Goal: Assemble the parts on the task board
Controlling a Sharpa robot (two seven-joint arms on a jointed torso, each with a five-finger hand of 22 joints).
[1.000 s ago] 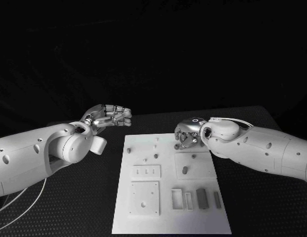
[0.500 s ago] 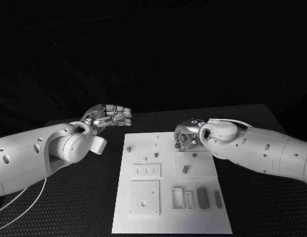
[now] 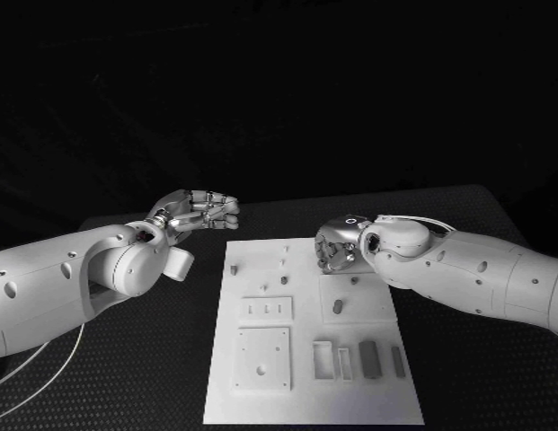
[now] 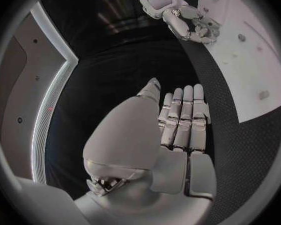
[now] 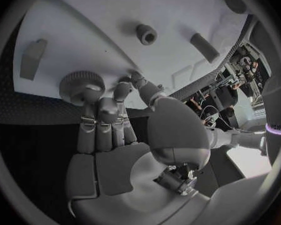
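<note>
the round ridged part (image 5: 82, 85) stands at the far end of the white board (image 3: 311, 409), touching the right hand's (image 3: 336, 251) curled fingertips (image 5: 123, 91); left hand (image 3: 201, 210), fingers curled, hovers off-board over the desk (image 3: 486, 377).

A black table (image 3: 486, 377) with a fine dotted texture is seen in the head view, and its far edge is set against a dark, unlit background. Behind it, faint folds as of a black curtain (image 3: 279, 108) can be made out. In the left wrist view, a grey wall panel (image 4: 18, 85) is bordered by a curved white strip (image 4: 50, 100).
</note>
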